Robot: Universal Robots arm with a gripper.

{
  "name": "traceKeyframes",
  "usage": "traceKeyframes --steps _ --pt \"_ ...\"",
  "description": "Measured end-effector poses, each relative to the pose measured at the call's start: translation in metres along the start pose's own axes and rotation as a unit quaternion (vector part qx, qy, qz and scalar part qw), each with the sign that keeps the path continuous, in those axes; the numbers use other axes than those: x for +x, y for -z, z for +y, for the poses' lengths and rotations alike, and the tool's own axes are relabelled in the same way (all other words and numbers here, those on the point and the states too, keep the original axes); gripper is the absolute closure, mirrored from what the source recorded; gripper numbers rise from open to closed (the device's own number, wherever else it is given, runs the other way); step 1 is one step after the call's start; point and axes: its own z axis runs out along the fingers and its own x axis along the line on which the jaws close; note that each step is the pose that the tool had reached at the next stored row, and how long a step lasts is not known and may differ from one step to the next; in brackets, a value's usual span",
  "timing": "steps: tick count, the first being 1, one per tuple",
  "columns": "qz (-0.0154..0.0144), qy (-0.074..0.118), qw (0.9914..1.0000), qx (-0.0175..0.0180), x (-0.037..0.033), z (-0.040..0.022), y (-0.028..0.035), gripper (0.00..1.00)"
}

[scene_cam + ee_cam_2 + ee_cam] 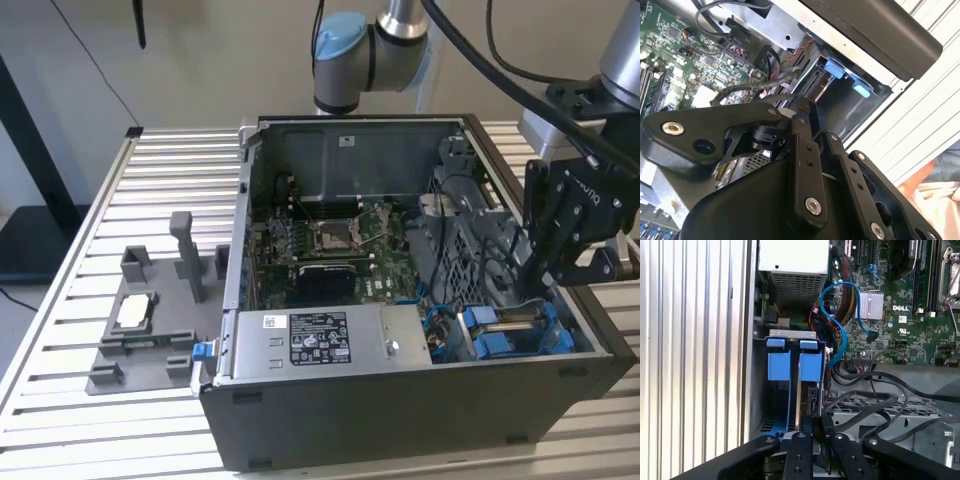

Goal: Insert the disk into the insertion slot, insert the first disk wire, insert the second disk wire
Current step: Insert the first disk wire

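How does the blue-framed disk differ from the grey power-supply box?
The disk has a bright blue frame; the power-supply box is bare grey metal with a label. The box is clearly larger than the disk. The disk sits to the exterior view's right of the box. Both lie inside the case.

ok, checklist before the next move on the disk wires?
1. Silver-grey disk in its bright blue plastic caddy frame, inside the dark grey drive-cage slot: ok, looks seated.
2. Black tool over the slot: ok.
3. What the tool holds: cannot tell.
4. Blue flat wire plugged into the disk: cannot tell.
5. Black cables clear of the tool: not ok, they lie right beside it.
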Motion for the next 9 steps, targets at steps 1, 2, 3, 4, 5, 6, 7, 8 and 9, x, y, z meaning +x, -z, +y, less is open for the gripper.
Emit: traceKeyframes --steps 1,2,3,4,5,6,7,8,9 --pt "0.0004 0.0 1.0 -0.0003 0.0001 -0.0005 -0.0009 0.81" --pt "0.001 -0.001 1.0 -0.0005 0.0002 -0.0011 -0.0017 0.81" --pt "0.0016 -0.001 1.0 -0.0006 0.0003 -0.0016 -0.0026 0.81" --pt "0.0023 -0.002 1.0 -0.0007 0.0003 -0.0023 -0.0034 0.81" --pt "0.003 -0.003 0.99999 -0.0008 0.0004 -0.0033 -0.0043 0.81" --pt "0.0037 -0.004 0.99999 -0.0009 0.0004 -0.0043 -0.0051 0.81" --pt "0.0042 -0.005 0.99998 -0.0009 0.0004 -0.0055 -0.006 0.81" --pt "0.0046 -0.007 0.99997 -0.001 0.0005 -0.0064 -0.0071 0.81" --pt "0.0047 -0.008 0.99995 -0.001 0.0005 -0.0072 -0.0082 0.81"
